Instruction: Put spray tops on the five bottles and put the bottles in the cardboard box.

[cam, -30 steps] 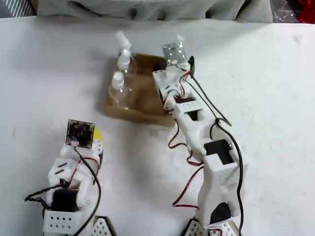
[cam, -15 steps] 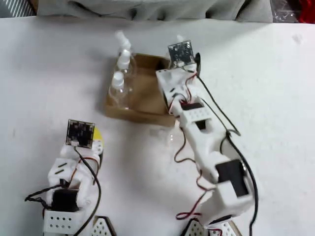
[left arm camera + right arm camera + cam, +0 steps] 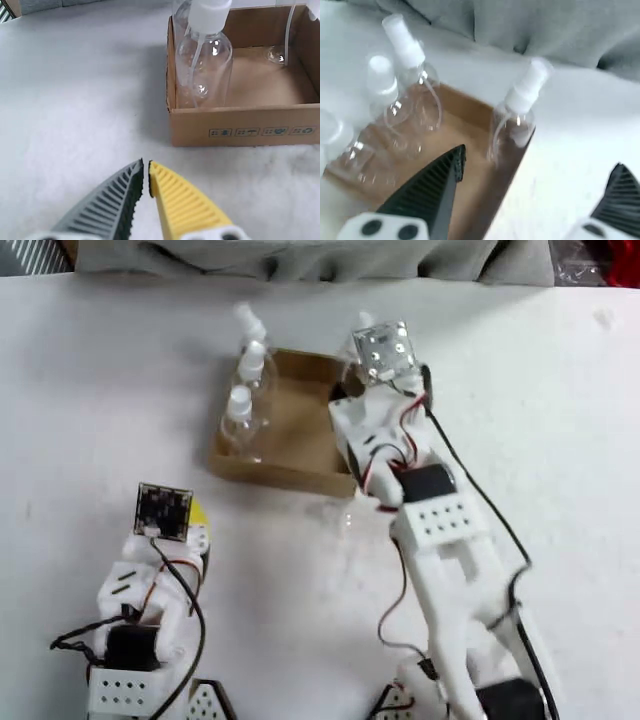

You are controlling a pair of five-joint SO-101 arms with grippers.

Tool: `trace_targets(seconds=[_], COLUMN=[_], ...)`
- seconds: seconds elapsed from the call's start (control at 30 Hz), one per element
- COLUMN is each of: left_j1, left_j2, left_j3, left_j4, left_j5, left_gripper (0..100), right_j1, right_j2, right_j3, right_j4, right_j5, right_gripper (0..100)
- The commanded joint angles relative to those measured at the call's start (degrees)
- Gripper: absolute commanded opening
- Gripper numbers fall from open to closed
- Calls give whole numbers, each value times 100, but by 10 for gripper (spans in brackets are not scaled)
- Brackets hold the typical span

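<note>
The cardboard box (image 3: 270,472) sits mid-table. Three clear bottles with white spray tops (image 3: 248,380) stand in a row along its left wall. A further sprayer bottle (image 3: 514,122) stands in the box's far right corner, its top (image 3: 365,320) poking out beside my right arm (image 3: 400,440). My right gripper (image 3: 535,175) hovers over that corner, open, with the bottle standing free beyond its black fingers. My left gripper (image 3: 146,170) is shut and empty, low over the table in front of the box (image 3: 240,131), and also shows at the front left (image 3: 195,515).
Grey cloth (image 3: 300,260) lies bunched along the table's far edge behind the box. Bare white tabletop (image 3: 560,410) surrounds the box, except for a clear bottle just in front of its front right corner.
My right arm has swung to the right, its wrist drifting from over the box's right wall outward, away from the box. The left arm has kept still.
</note>
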Motion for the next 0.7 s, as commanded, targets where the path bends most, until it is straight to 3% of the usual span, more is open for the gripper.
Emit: trace_targets(seconds=[0.0,0.17,0.37,0.67], left_j1=[-66,-66,-66,-57], left_j2=[-154,-154,-154,-154], left_j3=[-18,-18,-18,-18], left_j4=[26,26,35,149], left_j5=[-53,-53,-53,-53], left_gripper=[24,23,23,24], right_j1=[-13,66,75,84], right_j2=[-1007,-1675,-1807,-1798], right_j3=[-53,-53,-79,-44], right_j4=[1481,3046,4866,5877], right_j5=[70,316,1530,3965], right_gripper=[373,373,372,372])
